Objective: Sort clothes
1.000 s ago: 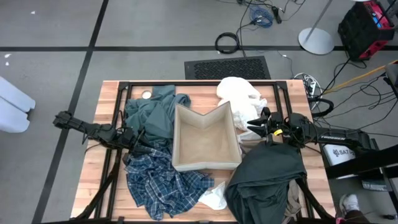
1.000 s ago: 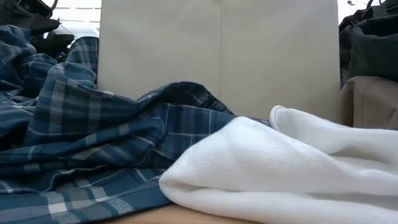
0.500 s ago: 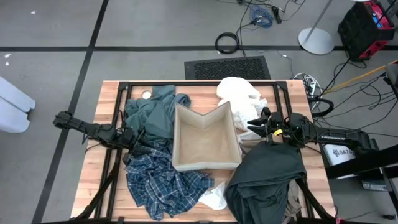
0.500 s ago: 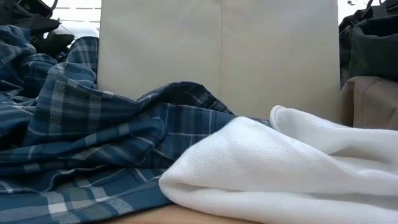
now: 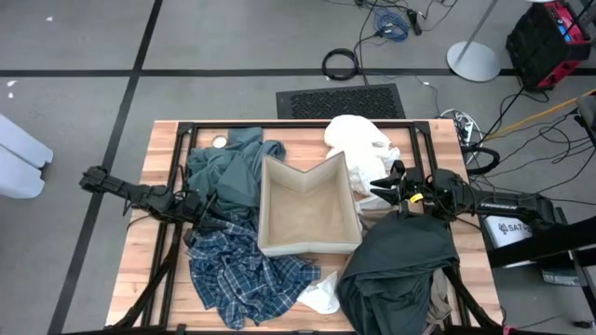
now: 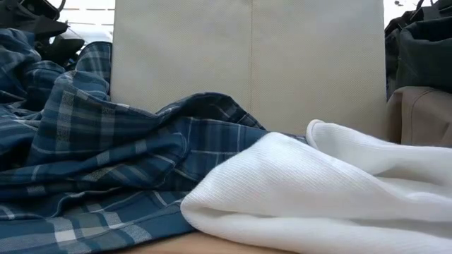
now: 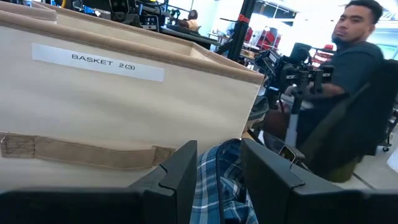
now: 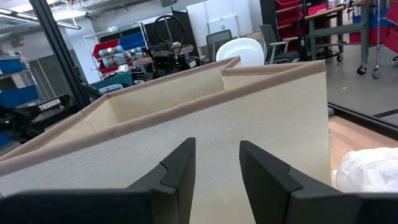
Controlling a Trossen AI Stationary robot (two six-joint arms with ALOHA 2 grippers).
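Presently both idle — left gripper (image 5: 221, 221) and right gripper (image 5: 376, 192) jaws parted, empty; risk: snagging fabric basket (image 5: 308, 244) instead of plaid shirt (image 5: 244, 268).

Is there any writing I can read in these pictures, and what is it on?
"BASKET 2(3)": white label on the beige fabric box's outer wall, left wrist view.
"TROSSEN": dark arm beyond the box, right wrist view.
White lettering on the right arm, high view: too small to read.
Green sign on a far white cabinet, right wrist view: too small to read.
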